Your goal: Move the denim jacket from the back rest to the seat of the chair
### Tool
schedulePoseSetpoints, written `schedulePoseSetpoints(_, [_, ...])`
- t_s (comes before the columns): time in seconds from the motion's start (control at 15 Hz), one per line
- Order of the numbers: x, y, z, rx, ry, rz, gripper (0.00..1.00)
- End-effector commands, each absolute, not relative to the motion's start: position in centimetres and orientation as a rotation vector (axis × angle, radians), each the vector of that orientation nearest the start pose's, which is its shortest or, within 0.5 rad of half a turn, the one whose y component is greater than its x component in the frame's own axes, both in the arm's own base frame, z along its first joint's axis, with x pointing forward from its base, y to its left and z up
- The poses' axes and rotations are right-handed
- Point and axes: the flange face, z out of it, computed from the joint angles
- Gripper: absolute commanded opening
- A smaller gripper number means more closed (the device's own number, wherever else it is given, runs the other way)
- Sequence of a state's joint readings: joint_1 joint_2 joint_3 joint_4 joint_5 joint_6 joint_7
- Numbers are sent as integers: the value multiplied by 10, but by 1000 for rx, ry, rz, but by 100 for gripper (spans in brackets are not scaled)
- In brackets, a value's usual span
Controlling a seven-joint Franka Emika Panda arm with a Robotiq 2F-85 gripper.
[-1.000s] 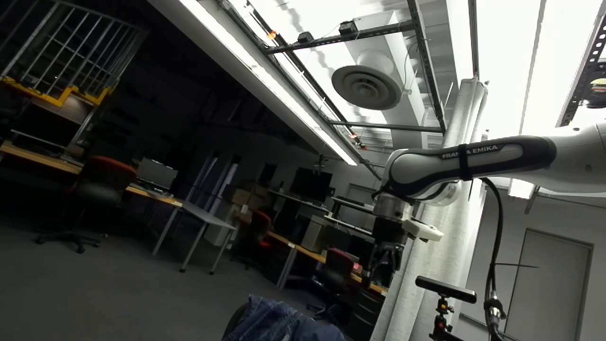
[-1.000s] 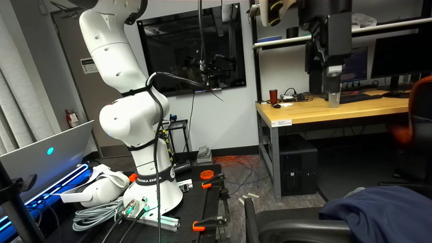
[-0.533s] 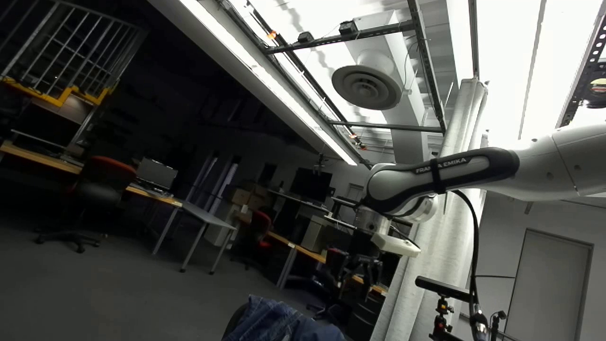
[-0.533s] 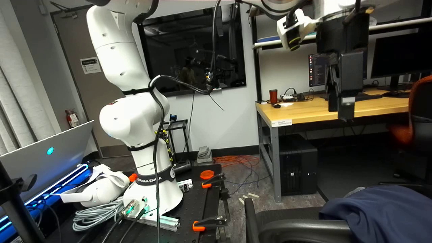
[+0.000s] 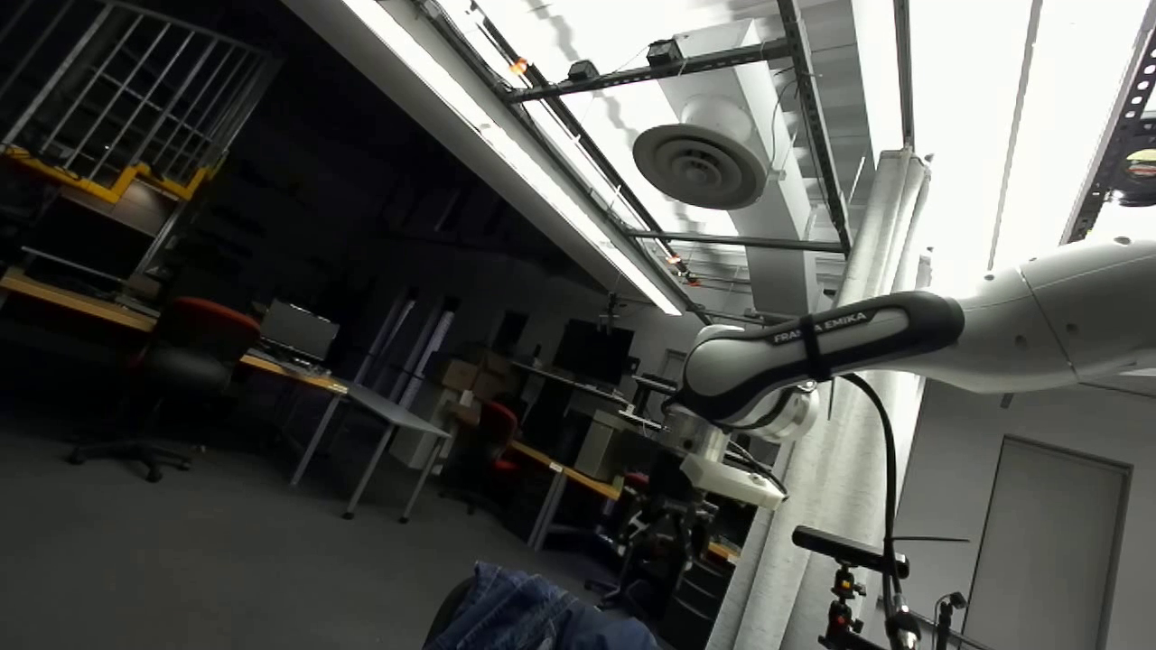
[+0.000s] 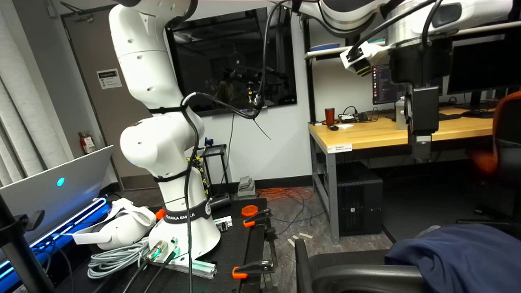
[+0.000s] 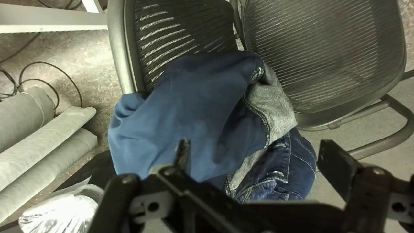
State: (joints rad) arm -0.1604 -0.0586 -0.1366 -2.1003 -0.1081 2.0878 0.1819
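denim jacket (image 7: 200,113) drapes over the back rest (image 7: 184,35), with the mesh seat (image 7: 323,58) at its two o'clock in the wrist view; fingers (image 7: 336,168) stand wide apart.

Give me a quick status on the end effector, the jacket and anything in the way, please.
End effector open and empty, above the denim jacket. Jacket draped over the back rest. Wrist view: nothing between end effector and jacket.
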Motion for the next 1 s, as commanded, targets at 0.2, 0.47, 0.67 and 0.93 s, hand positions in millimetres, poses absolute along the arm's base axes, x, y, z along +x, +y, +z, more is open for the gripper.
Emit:
schedulePoseSetpoints(0.2, [524, -164, 419, -3141, 871, -12, 100])
schedulePoseSetpoints(0.47, [529, -168, 373, -3077, 1120, 79, 100])
schedulePoseSetpoints(0.67, [537, -173, 354, -3004, 1285, 44, 100])
schedulePoseSetpoints(0.93, [547, -187, 362, -2914, 1441, -168, 100])
